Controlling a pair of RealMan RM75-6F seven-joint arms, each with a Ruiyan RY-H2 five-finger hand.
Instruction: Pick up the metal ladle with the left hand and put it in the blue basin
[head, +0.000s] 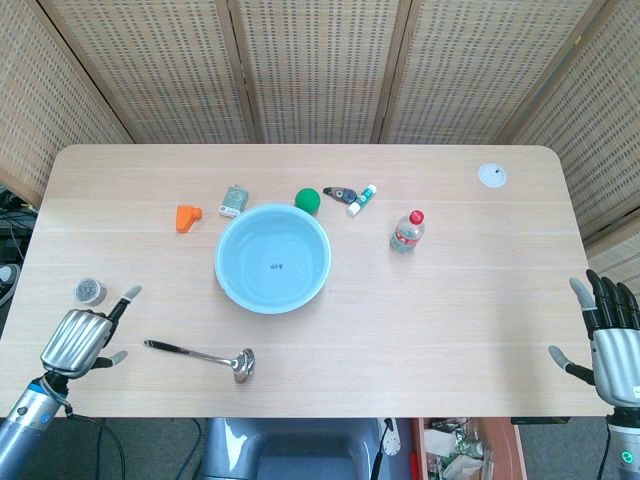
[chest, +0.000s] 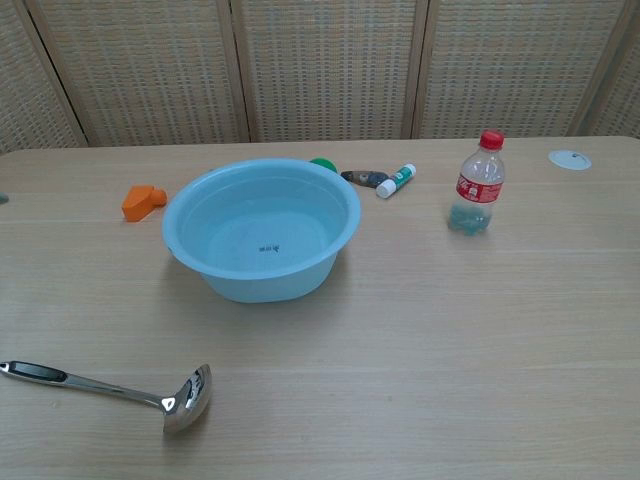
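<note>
The shiny metal ladle with a dark-tipped handle (head: 200, 354) lies flat on the pale wooden table (head: 460, 290) in the lower left of the head view, its bowl pointing right and its handle end pointing left. Just left of that handle end sits the robot's left hand (head: 80, 336), over the table's lower-left corner, holding nothing, fingers apart and not touching the ladle. The round light-blue plastic basin (head: 272, 258) stands above and to the right of the ladle, near the middle of the frame, with nothing in it. At the lower right edge, off the table, the right hand (head: 610, 335) is upright with fingers spread and nothing in it. Left of the left hand's fingertips rests a small round metal tin (head: 89, 291). A clear plastic bottle with a red cap (head: 406, 231) stands right of the basin.
</note>
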